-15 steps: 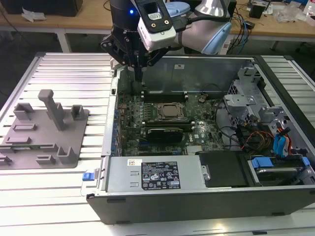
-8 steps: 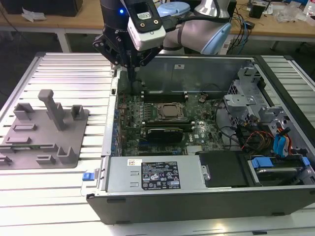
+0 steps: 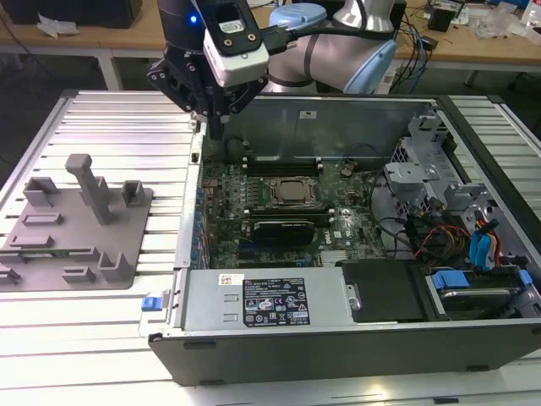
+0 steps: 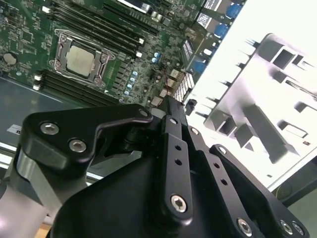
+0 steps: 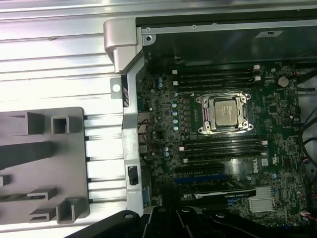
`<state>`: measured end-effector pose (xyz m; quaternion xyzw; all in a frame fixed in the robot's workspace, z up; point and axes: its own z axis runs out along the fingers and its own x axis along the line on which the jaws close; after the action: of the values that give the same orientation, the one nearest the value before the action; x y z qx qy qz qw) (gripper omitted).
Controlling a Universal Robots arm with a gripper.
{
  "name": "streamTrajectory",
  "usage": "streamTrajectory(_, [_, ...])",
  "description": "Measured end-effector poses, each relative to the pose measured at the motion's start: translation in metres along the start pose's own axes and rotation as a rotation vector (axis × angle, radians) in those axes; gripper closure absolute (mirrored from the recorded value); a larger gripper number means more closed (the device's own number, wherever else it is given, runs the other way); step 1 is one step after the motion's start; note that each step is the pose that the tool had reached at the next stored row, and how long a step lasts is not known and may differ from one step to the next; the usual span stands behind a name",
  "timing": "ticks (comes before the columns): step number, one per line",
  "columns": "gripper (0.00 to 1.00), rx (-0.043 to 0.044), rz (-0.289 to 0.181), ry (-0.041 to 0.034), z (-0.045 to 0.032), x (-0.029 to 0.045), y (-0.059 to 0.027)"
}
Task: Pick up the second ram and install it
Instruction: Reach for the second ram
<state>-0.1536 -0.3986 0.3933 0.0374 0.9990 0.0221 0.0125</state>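
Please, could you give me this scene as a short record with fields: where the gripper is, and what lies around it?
gripper: above the far corner of the open computer case, on the exterior view's left
held item: none
CPU socket: inside the case, with memory slots along two opposite sides
expansion card: black, seated beside the nearer slots
fixture tray: grey, with posts, on the ribbed table outside the case, on the exterior view's left
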Motion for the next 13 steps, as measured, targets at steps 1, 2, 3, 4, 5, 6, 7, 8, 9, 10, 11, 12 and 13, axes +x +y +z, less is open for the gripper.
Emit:
streamTrajectory(1, [0.92,-0.0001,0.000,-0.0001,0.0000,0.0017,-0.0001])
streamTrajectory(2, [0.92,-0.0001,0.000,0.0000,0.0000,0.0023,-0.0001])
streamTrajectory(3, [0.92,0.0000,0.000,0.0000,-0.0001,0.0030,-0.0002])
streamTrajectory(4, [0.92,-0.0001,0.000,-0.0001,-0.0001,0.0043,-0.0003])
streamTrajectory(5, [0.92,0.0000,0.000,0.0000,-0.0001,0.0058,-0.0003])
streamTrajectory(6, [0.92,0.0000,0.000,0.0000,-0.0002,0.0072,-0.0004])
streamTrajectory(7, [0.92,-0.0001,0.000,-0.0001,-0.0002,0.0083,-0.0005])
streamTrajectory(8, [0.92,0.0000,0.000,-0.0001,-0.0002,0.0096,-0.0006])
streamTrajectory(9, [0.92,0.0000,0.000,0.0000,-0.0003,0.0107,-0.0007])
streamTrajectory(10, [0.92,0.0000,0.000,0.0000,-0.0003,0.0116,-0.0008])
streamTrajectory(11, [0.92,0.0000,0.000,0.0001,-0.0004,0.0127,-0.0009])
streamTrajectory(12, [0.92,0.0000,0.000,0.0000,-0.0004,0.0136,-0.0009])
streamTrajectory(13, [0.92,0.0000,0.000,0.0000,-0.0004,0.0152,-0.0010])
